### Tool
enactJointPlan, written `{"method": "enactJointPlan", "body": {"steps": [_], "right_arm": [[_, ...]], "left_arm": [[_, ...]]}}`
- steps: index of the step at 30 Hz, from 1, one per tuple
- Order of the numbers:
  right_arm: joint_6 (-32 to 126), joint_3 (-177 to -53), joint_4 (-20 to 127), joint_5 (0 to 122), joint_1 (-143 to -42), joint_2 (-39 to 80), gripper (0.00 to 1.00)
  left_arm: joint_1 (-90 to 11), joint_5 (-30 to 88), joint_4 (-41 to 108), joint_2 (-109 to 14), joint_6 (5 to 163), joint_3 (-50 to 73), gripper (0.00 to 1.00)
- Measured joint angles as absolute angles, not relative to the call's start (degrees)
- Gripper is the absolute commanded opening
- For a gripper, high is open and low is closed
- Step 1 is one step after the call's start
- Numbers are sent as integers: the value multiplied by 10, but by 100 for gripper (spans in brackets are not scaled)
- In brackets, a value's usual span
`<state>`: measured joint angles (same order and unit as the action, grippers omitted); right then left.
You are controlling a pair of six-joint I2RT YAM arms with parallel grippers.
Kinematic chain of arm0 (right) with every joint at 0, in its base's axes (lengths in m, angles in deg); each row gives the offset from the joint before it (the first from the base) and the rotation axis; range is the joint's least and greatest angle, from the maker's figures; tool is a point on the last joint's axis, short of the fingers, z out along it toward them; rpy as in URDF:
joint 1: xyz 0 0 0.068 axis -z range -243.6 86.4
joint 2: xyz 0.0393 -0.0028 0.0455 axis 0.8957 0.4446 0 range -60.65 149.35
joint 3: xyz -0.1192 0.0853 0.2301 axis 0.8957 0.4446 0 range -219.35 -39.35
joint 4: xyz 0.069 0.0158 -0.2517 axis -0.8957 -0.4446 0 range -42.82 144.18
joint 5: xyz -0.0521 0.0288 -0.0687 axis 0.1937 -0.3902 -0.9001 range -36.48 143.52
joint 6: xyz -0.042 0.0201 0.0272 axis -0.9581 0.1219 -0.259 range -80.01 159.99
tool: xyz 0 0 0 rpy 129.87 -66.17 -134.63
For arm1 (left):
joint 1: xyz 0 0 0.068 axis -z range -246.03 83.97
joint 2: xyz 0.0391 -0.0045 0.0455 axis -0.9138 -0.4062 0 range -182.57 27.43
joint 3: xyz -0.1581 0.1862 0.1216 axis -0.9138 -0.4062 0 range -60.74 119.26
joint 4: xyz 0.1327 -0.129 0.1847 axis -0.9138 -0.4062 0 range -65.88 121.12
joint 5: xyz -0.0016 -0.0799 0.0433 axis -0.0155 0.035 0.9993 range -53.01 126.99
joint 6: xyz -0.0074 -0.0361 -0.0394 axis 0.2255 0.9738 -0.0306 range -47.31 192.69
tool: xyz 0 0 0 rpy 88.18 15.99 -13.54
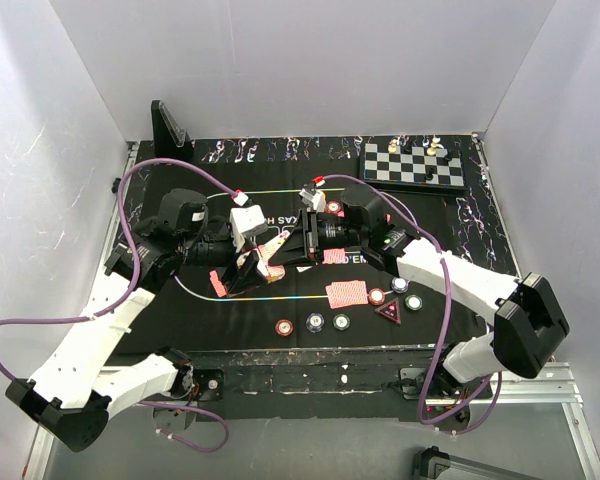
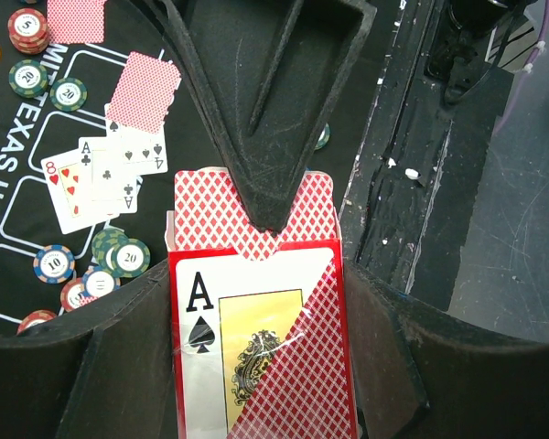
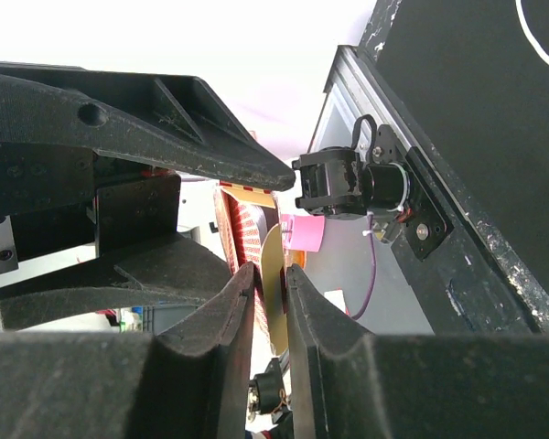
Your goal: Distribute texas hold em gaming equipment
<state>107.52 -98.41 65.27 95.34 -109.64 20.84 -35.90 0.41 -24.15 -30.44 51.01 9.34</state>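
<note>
- My left pincer [image 2: 267, 274] has the ace-of-spades card box clamped between its jaws.
- My right pincer [image 3: 270, 276] pinches the flap at the open end of that box.
- Step: opening the card box, I judge. Next move: open the box fully and take the deck out.

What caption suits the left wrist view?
Left jaws clamp an ace-of-spades card box, flap open; face-up cards and poker chips lie on the mat beyond.

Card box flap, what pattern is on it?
Red-and-white diamond lattice; the card box flap shows best in the left wrist view.
</note>
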Motion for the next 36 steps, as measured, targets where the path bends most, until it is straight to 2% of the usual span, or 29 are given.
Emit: {"method": "enactJointPlan", "body": {"steps": [4, 18, 20, 24, 26, 36], "right_arm": [[1075, -977, 656, 956, -1091, 201, 20], [1075, -946, 641, 960, -1048, 173, 20], [1075, -946, 641, 961, -1045, 168, 27], [1083, -945, 643, 961, -1040, 156, 69], [1088, -944, 646, 961, -1038, 154, 79], [1122, -941, 706, 968, -1060, 169, 85]], "left_arm": [[-359, 1, -241, -304, 515, 94, 19], [-359, 1, -238, -304, 522, 94, 19], [-359, 0, -235, -304, 524, 94, 18], [-359, -7, -224, -299, 530, 94, 18], [-359, -11, -219, -295, 536, 94, 17], [-359, -25, -192, -295, 563, 94, 17]]}}
